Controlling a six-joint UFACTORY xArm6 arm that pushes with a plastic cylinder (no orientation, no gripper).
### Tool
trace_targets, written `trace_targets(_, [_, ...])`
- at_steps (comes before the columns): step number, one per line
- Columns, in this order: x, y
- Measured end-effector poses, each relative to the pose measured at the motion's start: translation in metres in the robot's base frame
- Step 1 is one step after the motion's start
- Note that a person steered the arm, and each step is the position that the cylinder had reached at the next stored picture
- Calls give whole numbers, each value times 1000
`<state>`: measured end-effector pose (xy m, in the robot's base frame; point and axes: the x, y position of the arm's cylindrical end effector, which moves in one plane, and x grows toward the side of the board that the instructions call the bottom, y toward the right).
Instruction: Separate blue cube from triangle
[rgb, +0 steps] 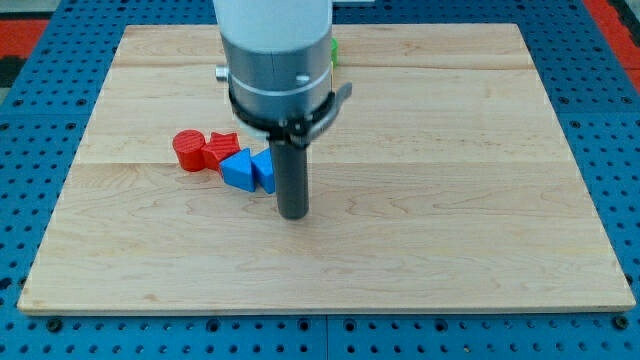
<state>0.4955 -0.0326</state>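
Note:
A blue cube lies left of the board's centre. A blue triangle touches its left side. My tip sits on the board just right of and slightly below the cube, close to it; I cannot tell whether the rod touches it. The rod rises up to the white arm body at the view's top.
A red cylinder and a red star-like block lie touching each other just up-left of the blue triangle. A green block peeks out behind the arm near the top edge. The wooden board ends in a blue pegboard frame.

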Motion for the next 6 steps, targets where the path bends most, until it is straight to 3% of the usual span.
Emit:
trace_targets(1, [-25,0])
trace_targets(4, [-11,-46])
trace_targets(5, [-11,9])
trace_targets(6, [-21,18])
